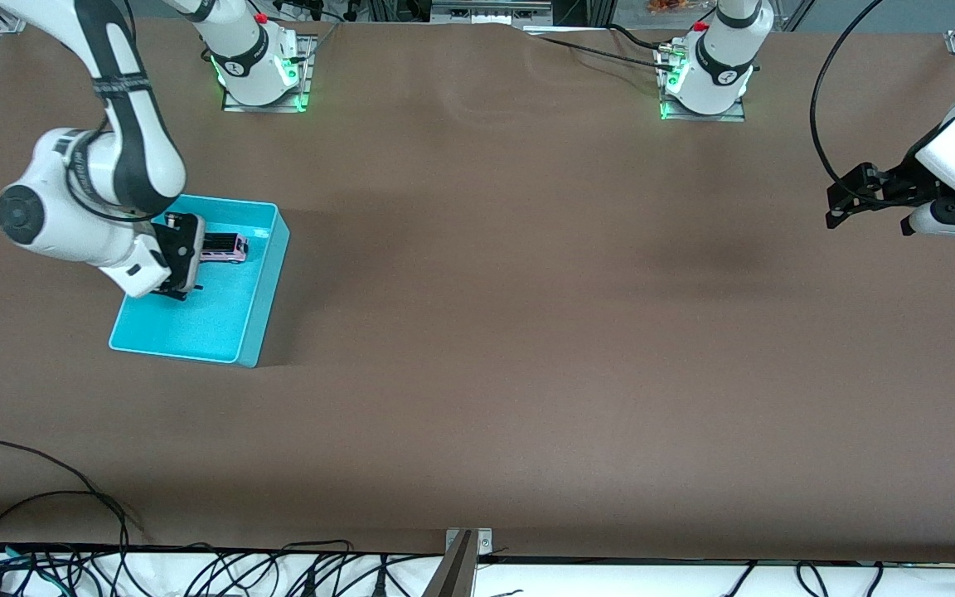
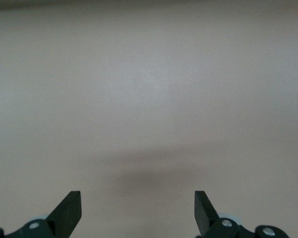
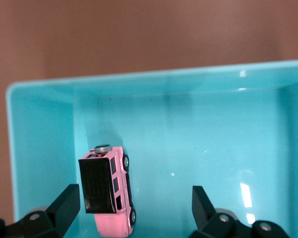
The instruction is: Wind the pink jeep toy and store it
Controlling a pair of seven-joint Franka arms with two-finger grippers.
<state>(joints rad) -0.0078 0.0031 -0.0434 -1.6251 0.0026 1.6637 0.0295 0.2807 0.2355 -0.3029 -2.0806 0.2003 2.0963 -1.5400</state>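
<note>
The pink jeep toy [image 1: 225, 247] has a black roof and rests on the floor of the turquoise bin [image 1: 266, 286], in the part of the bin farther from the front camera. My right gripper [image 1: 181, 259] hangs low over the bin beside the jeep, open and empty. In the right wrist view the jeep [image 3: 107, 191] lies free between the spread fingers, close to one finger [image 3: 67, 201], by the bin's wall [image 3: 39, 148]. My left gripper [image 1: 846, 203] waits open and empty above bare table at the left arm's end; it also shows in the left wrist view [image 2: 138, 208].
The bin holds only the jeep. Brown table surface [image 1: 527, 332] spreads around it. Cables [image 1: 71, 506] lie along the table edge nearest the front camera.
</note>
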